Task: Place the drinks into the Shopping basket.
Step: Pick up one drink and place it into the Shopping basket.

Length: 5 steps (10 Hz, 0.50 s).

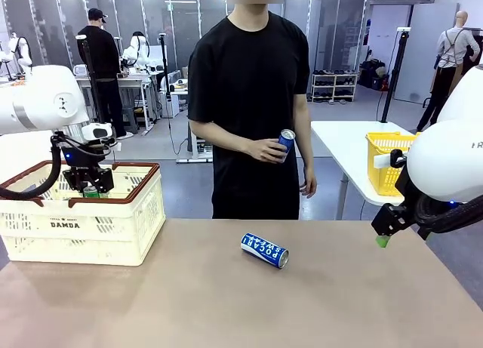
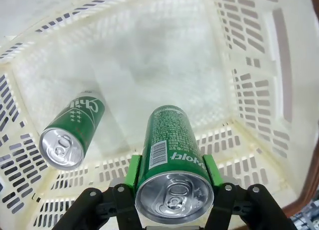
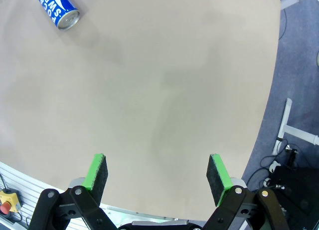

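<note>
While left gripper (image 2: pixel 172 166) hangs inside large cream-white slotted plastic basket (image 1: pixel 113 229) with dark brown rim, jaws pinch slim green metal can (image 2: pixel 169 150) by its sides, silver top toward wrist camera
Second green metal can (image 2: pixel 70 135) lies on basket floor, apart from held one
Right gripper (image 3: pixel 158 172) spread wide, holding nothing, over right part of tan table (image 1: pixel 226 303)
Blue metal can with white lettering (image 1: pixel 264 250) lies on its side mid-table
Person's hand (image 1: pixel 264 149) holds another blue can (image 1: pixel 286 140) beyond far edge

One can (image 2: pixel 72 135) lies in basket (image 1: pixel 113 227), another can (image 1: pixel 264 250) on the table (image 1: pixel 226 303).
</note>
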Available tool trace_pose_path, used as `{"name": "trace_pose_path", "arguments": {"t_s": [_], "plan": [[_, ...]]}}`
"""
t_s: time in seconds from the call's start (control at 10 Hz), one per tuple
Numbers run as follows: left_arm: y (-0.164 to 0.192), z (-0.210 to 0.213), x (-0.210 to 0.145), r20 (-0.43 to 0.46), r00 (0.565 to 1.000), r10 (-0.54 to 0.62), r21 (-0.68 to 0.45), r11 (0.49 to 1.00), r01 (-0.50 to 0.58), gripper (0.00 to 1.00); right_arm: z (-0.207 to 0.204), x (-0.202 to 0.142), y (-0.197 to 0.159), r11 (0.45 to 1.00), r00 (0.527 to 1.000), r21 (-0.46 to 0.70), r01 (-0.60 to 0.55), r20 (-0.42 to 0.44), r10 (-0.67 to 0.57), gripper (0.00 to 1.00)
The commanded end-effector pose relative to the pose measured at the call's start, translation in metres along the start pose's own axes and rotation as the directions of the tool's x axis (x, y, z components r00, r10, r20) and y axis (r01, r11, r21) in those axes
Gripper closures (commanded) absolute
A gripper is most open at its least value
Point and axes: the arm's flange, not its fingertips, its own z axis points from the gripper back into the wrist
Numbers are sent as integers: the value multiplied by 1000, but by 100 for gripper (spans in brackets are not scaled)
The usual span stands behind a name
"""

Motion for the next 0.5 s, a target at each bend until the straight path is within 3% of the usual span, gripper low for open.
{"name": "trace_pose_path", "arguments": {"t_s": [0.0, 0.4], "plan": [[-5, -10, -4, 34, 999, 33, 33, 999, -35, 42, 1, 1, -2, 1000, 1000, -1, -18, -4, 18, 0], [-8, -32, -4, 55, 998, 39, 47, 998, -41, 42, 1, 1, -2, 1000, 1000, -1, -18, -4, 18, 0]]}}
